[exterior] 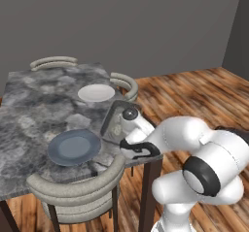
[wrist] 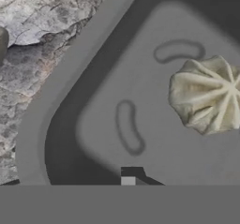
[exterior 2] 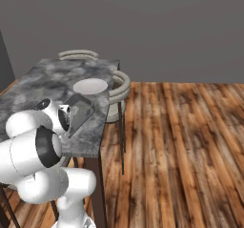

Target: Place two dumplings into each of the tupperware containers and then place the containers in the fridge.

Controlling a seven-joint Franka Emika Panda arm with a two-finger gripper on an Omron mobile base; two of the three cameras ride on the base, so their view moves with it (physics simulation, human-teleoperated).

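The dark grey tupperware container [exterior: 113, 115] lies on the marble table's near right part, also seen at its wall [exterior 2: 81, 111]. My gripper [exterior: 122, 141] hangs low over the container's near end. The hand view looks straight down into the dark grey tub [wrist: 117, 73], where one pale pleated dumpling [wrist: 206, 95] rests on the floor at the right. One dark fingertip [wrist: 132, 175] rises at the bottom of that view, and nothing shows between the fingers. How wide the jaws stand cannot be made out.
A round white plate [exterior: 96, 92] sits behind the container and a round blue-grey plate [exterior: 74, 147] to its left. The marble table [exterior: 34, 105] has curved-back chairs at the near edge [exterior: 78, 190], right side [exterior: 125, 83] and far end [exterior: 53, 62]. Wooden floor [exterior 2: 181, 141] spreads right.
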